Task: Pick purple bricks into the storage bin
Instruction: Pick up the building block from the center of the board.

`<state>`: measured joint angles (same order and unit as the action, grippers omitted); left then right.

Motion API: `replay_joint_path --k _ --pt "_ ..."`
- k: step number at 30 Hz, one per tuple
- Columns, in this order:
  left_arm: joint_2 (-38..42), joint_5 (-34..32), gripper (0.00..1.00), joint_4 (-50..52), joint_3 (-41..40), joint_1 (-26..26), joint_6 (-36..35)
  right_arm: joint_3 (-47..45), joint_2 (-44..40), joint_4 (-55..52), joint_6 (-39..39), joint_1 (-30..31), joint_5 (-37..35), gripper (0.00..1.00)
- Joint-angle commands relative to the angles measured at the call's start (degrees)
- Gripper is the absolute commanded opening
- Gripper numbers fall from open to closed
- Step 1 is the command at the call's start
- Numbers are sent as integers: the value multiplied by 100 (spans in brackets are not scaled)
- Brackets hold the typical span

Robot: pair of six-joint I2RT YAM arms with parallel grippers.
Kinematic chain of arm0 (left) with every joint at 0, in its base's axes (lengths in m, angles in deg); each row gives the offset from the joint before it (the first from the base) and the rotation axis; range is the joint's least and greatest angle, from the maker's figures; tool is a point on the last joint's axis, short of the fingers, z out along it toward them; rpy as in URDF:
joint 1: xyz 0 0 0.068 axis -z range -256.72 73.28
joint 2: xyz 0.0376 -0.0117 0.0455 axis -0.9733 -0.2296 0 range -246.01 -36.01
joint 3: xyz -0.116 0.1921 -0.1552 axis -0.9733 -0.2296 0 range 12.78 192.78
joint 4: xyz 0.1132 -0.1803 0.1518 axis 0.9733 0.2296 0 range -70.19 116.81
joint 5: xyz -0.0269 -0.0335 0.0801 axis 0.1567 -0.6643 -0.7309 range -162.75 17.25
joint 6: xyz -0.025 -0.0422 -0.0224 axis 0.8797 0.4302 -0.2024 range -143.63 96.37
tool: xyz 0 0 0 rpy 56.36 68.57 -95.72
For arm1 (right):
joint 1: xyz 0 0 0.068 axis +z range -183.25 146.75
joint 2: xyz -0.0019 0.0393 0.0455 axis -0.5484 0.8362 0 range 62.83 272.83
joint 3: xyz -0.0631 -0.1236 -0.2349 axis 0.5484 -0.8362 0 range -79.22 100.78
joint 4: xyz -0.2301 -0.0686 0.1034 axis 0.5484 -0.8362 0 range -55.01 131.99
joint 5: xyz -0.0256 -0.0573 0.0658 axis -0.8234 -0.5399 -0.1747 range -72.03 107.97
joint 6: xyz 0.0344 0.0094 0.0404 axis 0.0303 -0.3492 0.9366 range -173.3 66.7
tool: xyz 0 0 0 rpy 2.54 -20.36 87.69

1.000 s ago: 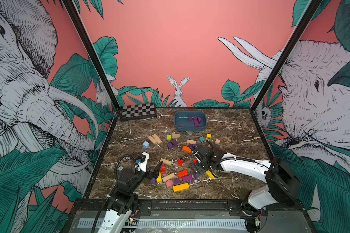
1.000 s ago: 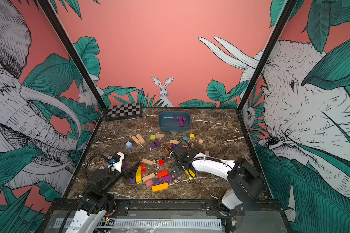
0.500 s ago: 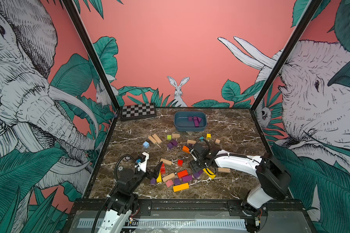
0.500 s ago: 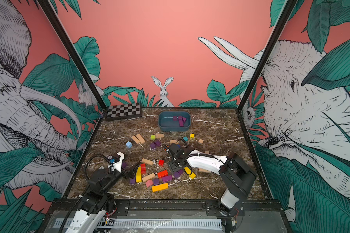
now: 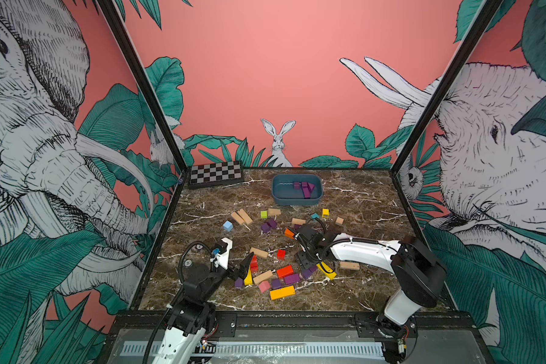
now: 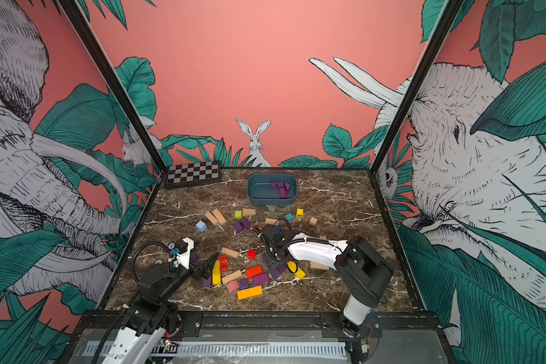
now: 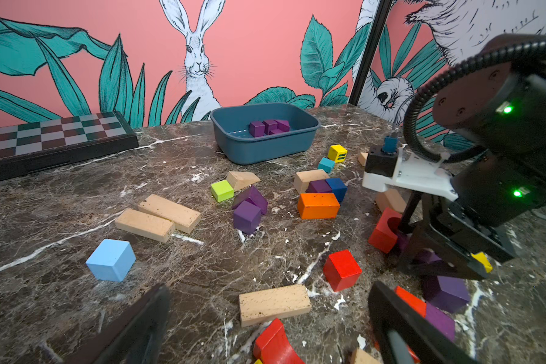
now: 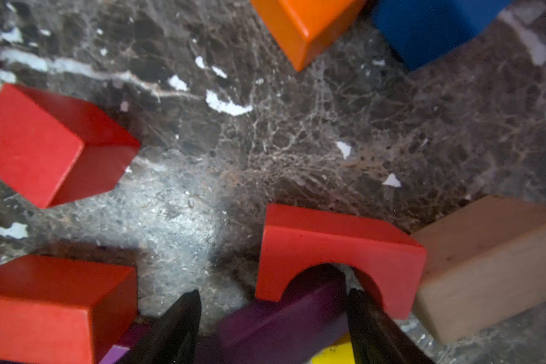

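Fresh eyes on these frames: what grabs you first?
The jumble of coloured blocks strewn across the middle of the marble table hits first. At the back sits the blue-grey bin with a few purple bricks already inside. The right pincer is down in the pile, jaws open either side of a purple bar whose end sits in the mouth of a red arch.

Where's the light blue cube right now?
In both top views the light blue cube sits on the left side of the table, just left of two plain wooden bars.
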<state>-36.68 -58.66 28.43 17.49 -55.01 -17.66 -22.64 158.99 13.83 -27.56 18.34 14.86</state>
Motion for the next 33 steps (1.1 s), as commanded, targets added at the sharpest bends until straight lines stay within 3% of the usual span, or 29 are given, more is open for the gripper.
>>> replay_joint_path --k 1,8,26,33 --pt "40 15 99 -98 -75 21 -35 99 104 -113 133 -42 -123 74" --pt "40 20 99 -94 -75 17 -31 169 210 -109 113 -97 -136 73" --pt "39 33 99 -112 -75 12 -25 264 -10 -256 22 -150 -227 53" --pt "35 -35 99 -97 -75 17 -53 920 -222 -743 -229 -150 -431 51"
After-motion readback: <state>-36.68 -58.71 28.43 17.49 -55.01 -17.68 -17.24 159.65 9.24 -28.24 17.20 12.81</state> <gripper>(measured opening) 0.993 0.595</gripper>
